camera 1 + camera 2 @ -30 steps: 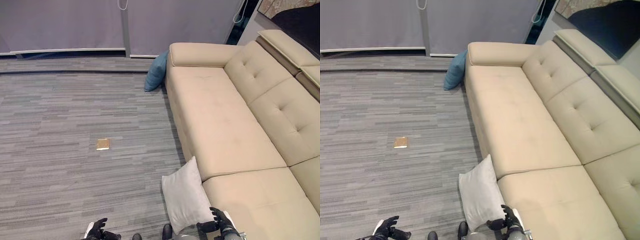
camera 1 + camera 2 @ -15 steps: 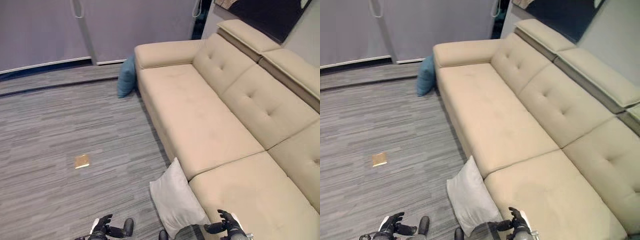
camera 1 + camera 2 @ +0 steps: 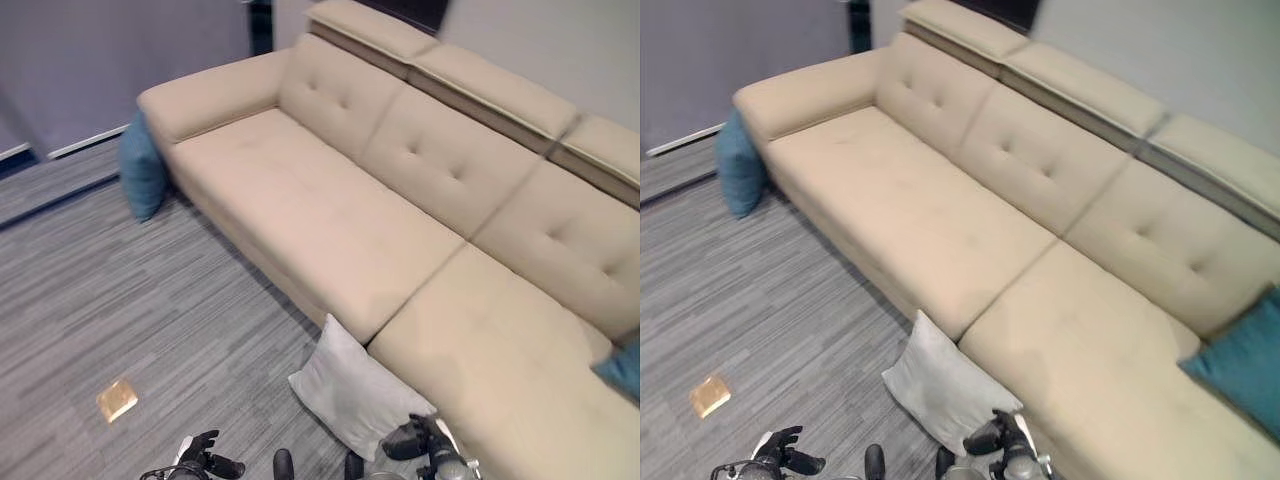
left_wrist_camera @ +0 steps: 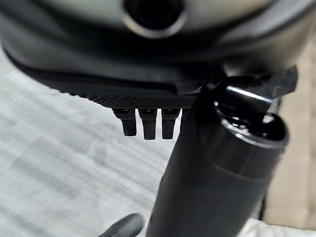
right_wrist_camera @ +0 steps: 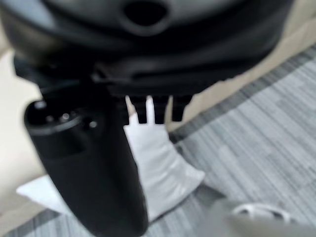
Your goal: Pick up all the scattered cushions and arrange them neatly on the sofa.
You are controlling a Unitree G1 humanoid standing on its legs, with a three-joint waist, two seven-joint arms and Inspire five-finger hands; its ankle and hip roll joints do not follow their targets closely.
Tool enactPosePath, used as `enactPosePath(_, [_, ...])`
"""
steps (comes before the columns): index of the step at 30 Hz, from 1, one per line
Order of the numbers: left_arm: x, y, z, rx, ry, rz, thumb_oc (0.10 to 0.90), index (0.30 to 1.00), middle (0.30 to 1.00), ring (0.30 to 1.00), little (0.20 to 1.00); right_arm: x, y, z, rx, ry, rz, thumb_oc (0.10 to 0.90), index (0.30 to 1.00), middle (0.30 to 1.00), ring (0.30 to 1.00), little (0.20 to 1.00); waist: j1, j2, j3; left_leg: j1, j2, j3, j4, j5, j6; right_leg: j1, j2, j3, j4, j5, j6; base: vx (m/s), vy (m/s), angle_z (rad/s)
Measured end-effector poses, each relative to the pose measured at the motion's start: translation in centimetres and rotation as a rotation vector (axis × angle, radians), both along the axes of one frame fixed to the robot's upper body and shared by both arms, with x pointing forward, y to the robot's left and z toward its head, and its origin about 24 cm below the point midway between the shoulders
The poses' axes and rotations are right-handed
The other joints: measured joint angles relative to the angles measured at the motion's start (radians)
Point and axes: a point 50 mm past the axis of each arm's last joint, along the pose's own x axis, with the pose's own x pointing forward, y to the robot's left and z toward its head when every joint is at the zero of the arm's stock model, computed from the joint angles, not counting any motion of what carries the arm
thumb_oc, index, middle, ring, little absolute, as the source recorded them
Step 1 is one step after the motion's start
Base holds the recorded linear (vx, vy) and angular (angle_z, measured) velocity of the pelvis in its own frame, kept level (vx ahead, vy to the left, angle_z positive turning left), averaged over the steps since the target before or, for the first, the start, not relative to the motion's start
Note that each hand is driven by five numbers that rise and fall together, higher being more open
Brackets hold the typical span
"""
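Note:
A light grey cushion (image 3: pixel 355 390) stands on the floor, leaning against the front of the beige sofa (image 3: pixel 330 220). A blue cushion (image 3: pixel 143 172) rests on the floor against the sofa's far arm. A teal cushion (image 3: pixel 1240 365) lies on the sofa seat at the far right. My right hand (image 3: pixel 425 445) hangs open well above the grey cushion's near corner, apart from it; the cushion (image 5: pixel 163 163) shows past its straight fingers (image 5: pixel 155 112). My left hand (image 3: pixel 200 462) is high over the floor, open and holding nothing, with its fingers (image 4: pixel 144 126) relaxed.
A small tan square (image 3: pixel 117 400) lies flat on the grey striped floor (image 3: pixel 150 300) to the left. The sofa's long seat stretches from the far arm to the right edge, with tufted back cushions (image 3: pixel 440 150) behind it.
The camera has swung to the right, so the whole scene has shifted left and the teal cushion on the sofa has come into view. Both hands stay at about waist height and open.

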Motion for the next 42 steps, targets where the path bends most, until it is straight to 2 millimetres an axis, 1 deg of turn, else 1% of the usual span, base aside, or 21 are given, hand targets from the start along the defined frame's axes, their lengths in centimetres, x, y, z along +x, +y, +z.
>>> enactPosePath(1, [-0.9, 0.3, -0.1, 0.004, 0.015, 0.014, 0.800, 0.900, 0.900, 0.900, 0.900, 0.4, 0.1, 0.1, 0.002, -0.010, 0.005, 0.800, 0.900, 0.900, 0.900, 0.900, 0.015, 0.005, -0.003, 0.013, 0.014, 0.044, -0.015, 0.015, -0.011, -0.013, 0.032, 0.023, 0.072, -0.041, -0.013, -0.11, 0.039, -1.09])
enactPosePath(2, [-2.4, 0.6, -0.4, 0.007, 0.049, 0.024, 0.800, 0.900, 0.900, 0.900, 0.900, 0.2, 0.0, 0.1, -0.004, -0.006, 0.005, 0.800, 0.900, 0.900, 0.900, 0.900, 0.036, -0.003, -0.021, 0.005, 0.014, 0.107, -0.014, 0.007, -0.018, -0.001, 0.021, -0.084, 0.073, -0.075, -0.057, -0.04, -0.031, -1.21])
enactPosePath(3, [-2.8, 0.7, -0.5, 0.007, 0.066, 0.030, 0.800, 0.900, 0.900, 0.900, 0.900, 0.2, -0.2, 0.1, -0.010, -0.008, 0.005, 0.800, 0.900, 0.900, 0.900, 0.900, 0.038, -0.020, -0.032, 0.002, 0.008, 0.116, -0.012, 0.005, -0.022, 0.020, 0.007, -0.120, 0.011, -0.077, -0.060, 0.01, -0.036, -0.99])
enactPosePath(5, [-3.0, 0.4, -0.7, 0.000, 0.085, 0.032, 0.800, 0.900, 0.900, 0.900, 0.900, -0.5, -0.9, -0.1, -0.030, 0.025, -0.003, 0.800, 0.900, 0.900, 0.900, 0.900, 0.031, -0.025, -0.034, -0.019, 0.009, 0.104, 0.001, 0.007, -0.039, 0.066, 0.040, -0.106, -0.129, -0.030, -0.115, 0.02, -0.031, -0.07])
enactPosePath(7, [-3.1, 0.4, -0.8, -0.002, 0.089, 0.028, 0.800, 0.900, 0.900, 0.900, 0.900, -1.8, -1.4, -0.4, -0.043, 0.058, -0.013, 0.800, 0.900, 0.900, 0.900, 0.900, 0.030, -0.030, -0.039, -0.010, 0.017, 0.097, 0.008, 0.009, -0.042, 0.099, 0.059, -0.091, -0.178, -0.011, -0.133, -0.02, -0.051, -0.09])
enactPosePath(12, [-2.0, 0.0, -0.6, 0.001, 0.070, -0.012, 0.800, 0.900, 0.900, 0.900, 0.900, -1.7, -2.5, -0.1, -0.073, 0.057, -0.013, 0.800, 0.900, 0.900, 0.900, 0.900, 0.033, -0.037, -0.043, -0.083, 0.040, -0.010, 0.150, -0.003, -0.060, 0.102, 0.064, -0.052, -0.196, 0.011, -0.141, -0.03, 0.001, -0.23])
enactPosePath(13, [-1.2, -0.2, -0.4, -0.001, 0.050, -0.019, 0.800, 0.900, 0.900, 0.900, 0.900, -1.6, -2.7, -0.1, -0.081, 0.054, -0.016, 0.800, 0.900, 0.900, 0.900, 0.900, 0.031, -0.044, -0.034, -0.108, 0.040, -0.054, 0.218, -0.013, -0.082, 0.102, 0.062, -0.037, -0.197, 0.015, -0.147, 0.05, 0.115, -0.66])
enactPosePath(14, [-0.7, -0.5, -0.4, -0.010, 0.032, -0.020, 0.800, 0.900, 0.900, 0.900, 0.900, -1.0, -2.7, 0.1, -0.084, 0.037, -0.012, 0.800, 0.900, 0.900, 0.900, 0.900, 0.040, -0.054, -0.024, -0.136, 0.038, -0.160, 0.266, -0.030, -0.118, 0.105, 0.059, 0.005, -0.207, 0.028, -0.167, 0.07, 0.098, -0.71])
enactPosePath(17, [-0.6, -1.1, -0.5, -0.025, 0.035, -0.021, 0.800, 0.900, 0.900, 0.900, 0.900, -0.7, -3.1, 0.3, -0.101, 0.030, -0.017, 0.800, 0.900, 0.900, 0.900, 0.900, 0.009, -0.047, -0.012, -0.143, 0.087, -0.233, 0.214, -0.027, -0.159, 0.130, 0.070, 0.040, -0.252, 0.051, -0.170, 0.14, 0.140, -0.49])
enactPosePath(20, [0.6, -1.6, -0.3, -0.042, 0.004, -0.012, 0.800, 0.900, 0.900, 0.900, 0.900, -1.5, -3.4, 0.0, -0.112, 0.073, -0.028, 0.800, 0.900, 0.900, 0.900, 0.900, 0.015, -0.046, -0.002, -0.185, 0.091, -0.326, 0.155, -0.012, -0.181, 0.143, 0.069, 0.080, -0.298, 0.073, -0.154, 0.12, 0.173, -0.31])
enactPosePath(22, [0.7, -1.7, -0.3, -0.050, 0.001, -0.005, 0.800, 0.900, 0.900, 0.900, 0.900, -1.5, -3.4, 0.0, -0.113, 0.073, -0.030, 0.800, 0.900, 0.900, 0.900, 0.900, 0.013, -0.029, 0.002, -0.176, 0.106, -0.319, 0.089, -0.002, -0.173, 0.161, 0.068, 0.112, -0.308, 0.079, -0.130, 0.12, 0.237, -0.61])
enactPosePath(23, [0.2, -1.9, -0.5, -0.055, 0.015, -0.005, 0.800, 0.900, 0.900, 0.900, 0.900, -1.6, -3.5, 0.0, -0.116, 0.076, -0.031, 0.800, 0.900, 0.900, 0.900, 0.900, 0.010, -0.015, 0.003, -0.164, 0.105, -0.318, 0.088, 0.054, -0.164, 0.175, 0.071, 0.128, -0.306, 0.071, -0.114, 0.11, 0.237, -0.60])
enactPosePath(24, [0.5, -1.9, -0.5, -0.049, 0.015, -0.018, 0.800, 0.900, 0.900, 0.900, 0.900, -2.0, -3.2, -0.2, -0.107, 0.086, -0.030, 0.800, 0.900, 0.900, 0.900, 0.900, 0.005, -0.027, 0.003, -0.155, 0.085, -0.307, 0.091, 0.067, -0.160, 0.172, 0.047, 0.139, -0.300, 0.062, -0.099, 0.10, 0.226, -0.30])
enactPosePath(27, [0.8, -2.0, -0.4, -0.043, 0.018, -0.055, 0.800, 0.900, 0.900, 0.900, 0.900, -2.1, -2.6, -0.4, -0.091, 0.089, -0.027, 0.800, 0.900, 0.900, 0.900, 0.900, 0.011, -0.048, -0.011, -0.128, 0.038, -0.255, 0.055, 0.060, -0.114, 0.146, -0.013, 0.181, -0.259, 0.048, -0.072, 0.05, 0.192, -0.45])
enactPosePath(29, [1.1, -1.5, -0.2, -0.034, 0.013, -0.058, 0.800, 0.900, 0.900, 0.900, 0.900, -1.2, -1.8, -0.3, -0.071, 0.065, -0.017, 0.800, 0.900, 0.900, 0.900, 0.900, 0.013, -0.046, -0.007, -0.093, 0.007, -0.198, 0.037, 0.049, -0.081, 0.115, -0.047, 0.192, -0.205, 0.050, -0.029, 0.04, 0.214, -0.72])
enactPosePath(34, [1.1, -0.1, 0.2, 0.003, 0.009, -0.052, 0.800, 0.900, 0.900, 0.900, 0.900, 0.3, -1.0, 0.1, -0.054, 0.019, -0.001, 0.800, 0.900, 0.900, 0.900, 0.900, 0.040, -0.024, 0.015, -0.064, -0.002, -0.128, 0.031, 0.023, -0.039, 0.028, -0.075, 0.207, -0.051, 0.049, -0.013, 0.00, 0.116, -0.44])
enactPosePath(36, [0.7, 0.9, 0.4, 0.028, 0.020, -0.044, 0.800, 0.900, 0.900, 0.900, 0.900, 1.4, -0.7, 0.6, -0.045, -0.028, 0.006, 0.800, 0.900, 0.900, 0.900, 0.900, 0.041, -0.030, 0.031, -0.045, 0.001, -0.098, 0.005, 0.026, -0.026, -0.024, -0.085, 0.118, -0.020, 0.026, 0.013, 0.01, 0.039, -0.42])
enactPosePath(38, [0.1, 1.5, 0.4, 0.039, 0.032, -0.035, 0.800, 0.900, 0.900, 0.900, 0.900, 1.6, -0.7, 0.7, -0.047, -0.032, 0.006, 0.800, 0.900, 0.900, 0.900, 0.900, 0.048, -0.042, 0.040, -0.045, 0.002, -0.074, -0.003, 0.030, -0.031, -0.050, -0.078, 0.024, -0.089, 0.039, -0.001, -0.02, -0.058, -0.21])
enactPosePath(39, [0.0, 1.5, 0.3, 0.039, 0.035, -0.034, 0.800, 0.900, 0.900, 0.900, 0.900, 1.6, -0.8, 0.7, -0.049, -0.031, 0.004, 0.800, 0.900, 0.900, 0.900, 0.900, 0.056, -0.046, 0.042, -0.045, 0.002, -0.070, -0.003, 0.029, -0.032, -0.050, -0.081, -0.008, -0.114, 0.066, -0.028, -0.02, -0.054, -0.12])
enactPosePath(40, [0.1, 1.3, 0.3, 0.032, 0.030, -0.035, 0.800, 0.900, 0.900, 0.900, 0.900, 1.2, -1.1, 0.6, -0.056, -0.024, 0.001, 0.800, 0.900, 0.900, 0.900, 0.900, 0.063, -0.044, 0.043, -0.047, 0.006, -0.075, -0.002, 0.027, -0.041, -0.032, -0.080, -0.052, -0.151, 0.100, -0.018, -0.12, -0.082, -0.03])
enactPosePath(42, [0.4, 0.9, 0.3, 0.020, 0.012, -0.040, 0.800, 0.900, 0.900, 0.900, 0.900, 1.4, -1.4, 0.8, -0.067, -0.032, -0.004, 0.800, 0.900, 0.900, 0.900, 0.900, 0.065, -0.035, 0.045, -0.085, 0.021, -0.089, 0.018, 0.028, -0.055, -0.033, -0.044, -0.015, -0.215, 0.138, -0.047, -0.16, -0.109, 0.06])
